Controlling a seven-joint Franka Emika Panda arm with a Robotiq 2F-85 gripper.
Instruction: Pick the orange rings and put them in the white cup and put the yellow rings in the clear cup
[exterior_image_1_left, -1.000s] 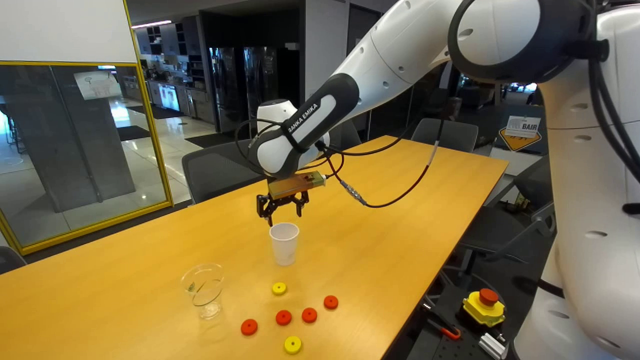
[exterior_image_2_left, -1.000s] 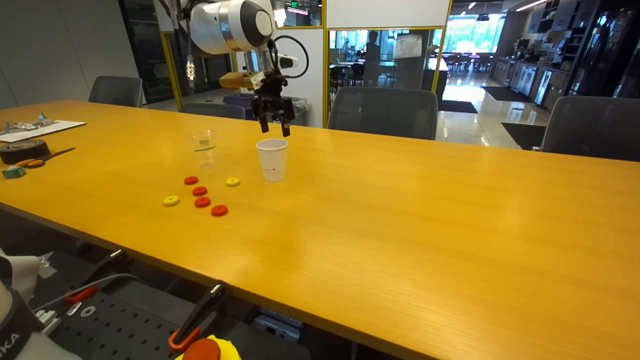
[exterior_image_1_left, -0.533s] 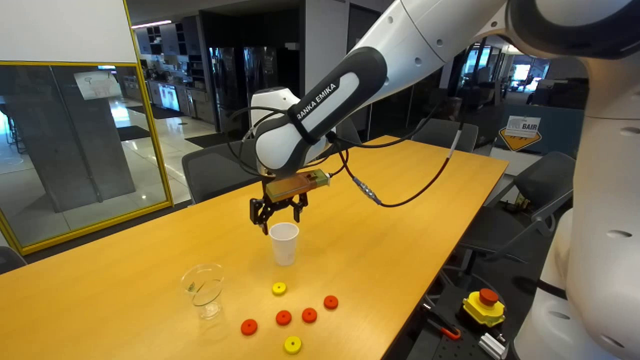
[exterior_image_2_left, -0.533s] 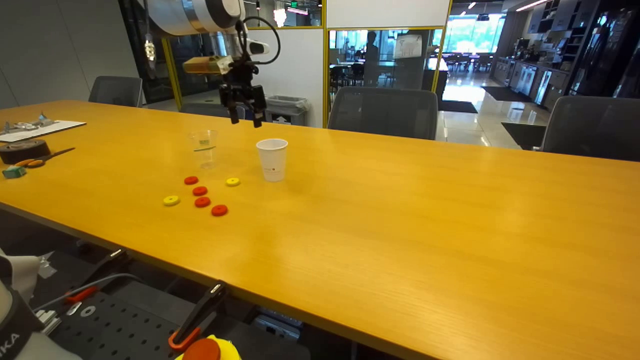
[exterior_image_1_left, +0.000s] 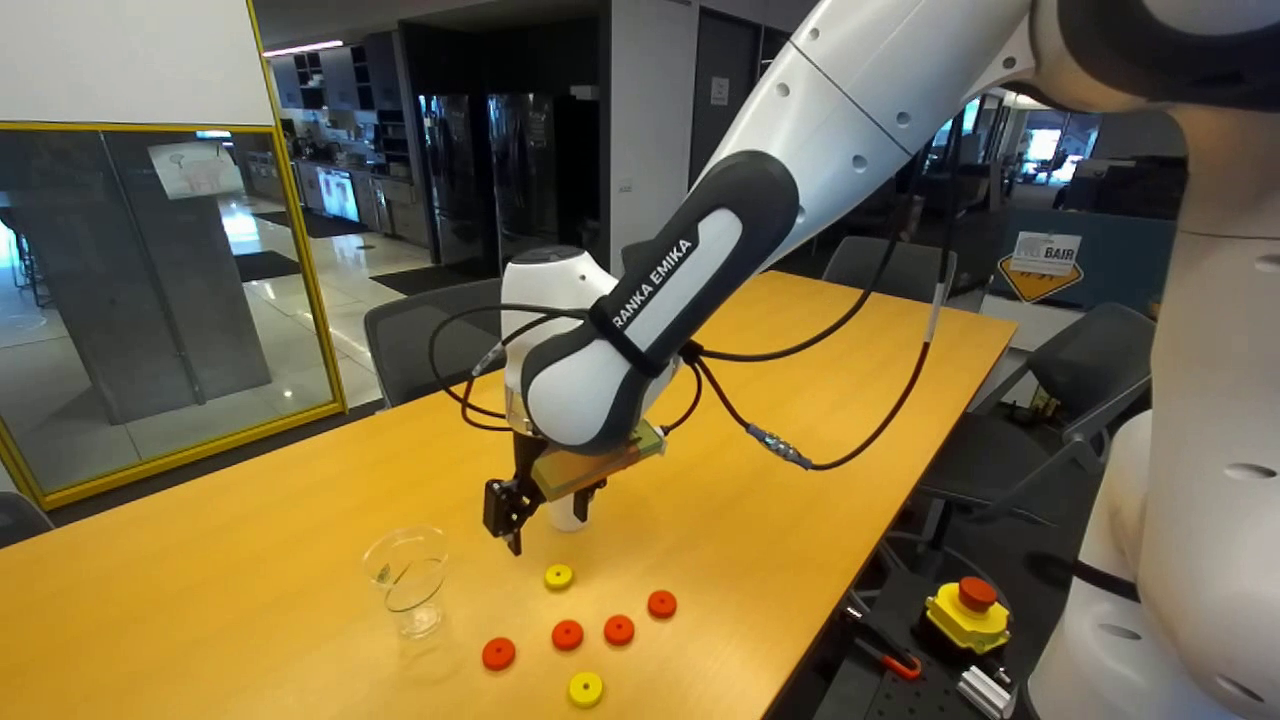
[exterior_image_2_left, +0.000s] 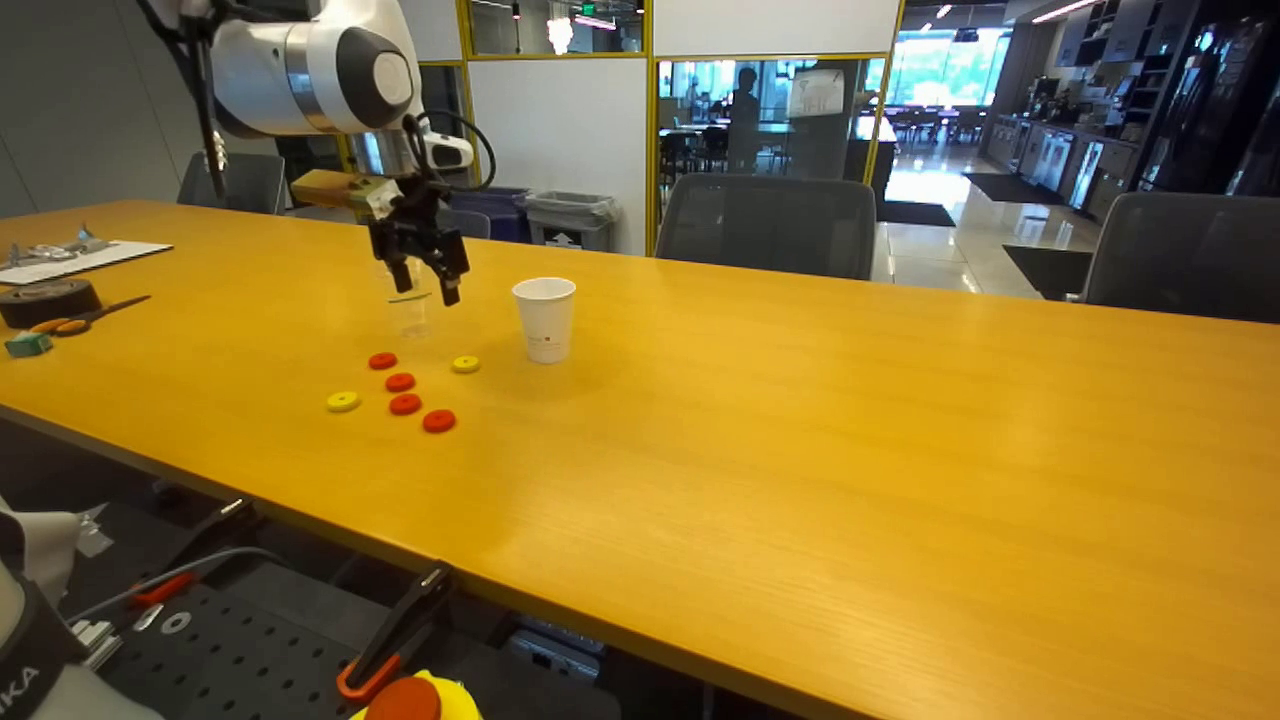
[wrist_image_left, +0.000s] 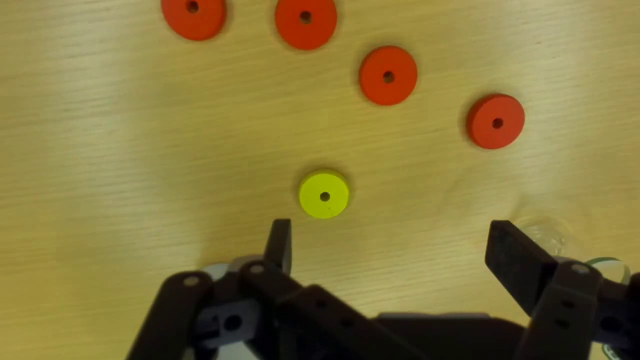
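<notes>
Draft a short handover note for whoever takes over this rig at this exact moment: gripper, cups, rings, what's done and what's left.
Gripper: open, holding nothing, above the table.
Cups: the white cup and the clear cup stand upright, apart.
Rings: four orange rings lie on the table in a loose row; two yellow rings lie on either side of it, one nearer the cups.
Done: no ring shows in the clear cup; the white cup's bottom is out of sight, so I can't tell whether it holds any.
Left: four orange rings into the white cup, both yellow rings into the clear cup.

Table: white cup, clear cup, orange rings, yellow rings.
</notes>
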